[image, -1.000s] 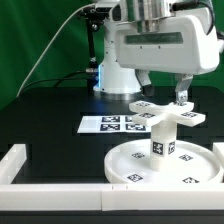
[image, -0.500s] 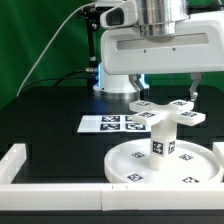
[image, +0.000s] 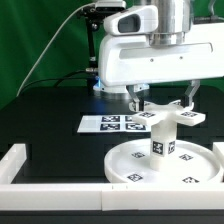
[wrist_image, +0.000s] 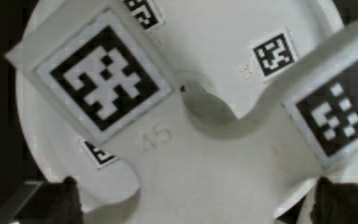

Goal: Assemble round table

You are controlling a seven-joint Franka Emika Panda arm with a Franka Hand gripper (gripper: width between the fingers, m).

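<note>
The large flat round disc (image: 185, 165) lies on the black table at the exterior view's right front. The short thick post (image: 158, 142) stands upright on it, and the X-shaped cross base (image: 168, 115) sits on top of the post. My gripper (image: 164, 100) is open just above the cross base, one finger on each side of it, holding nothing. In the wrist view the cross base (wrist_image: 105, 75) with its tags fills the frame over the disc (wrist_image: 229, 25). My gripper (wrist_image: 197, 205) shows two dark fingertips (wrist_image: 51, 200) spread wide apart.
The marker board (image: 108, 123) lies on the table behind the disc. White border rails run along the exterior view's left (image: 14, 158) and front (image: 60, 192). The arm's white base stands at the back.
The gripper has come down slightly, staying over the cross base's middle. Both fingers now show, spread either side of the cross base.
</note>
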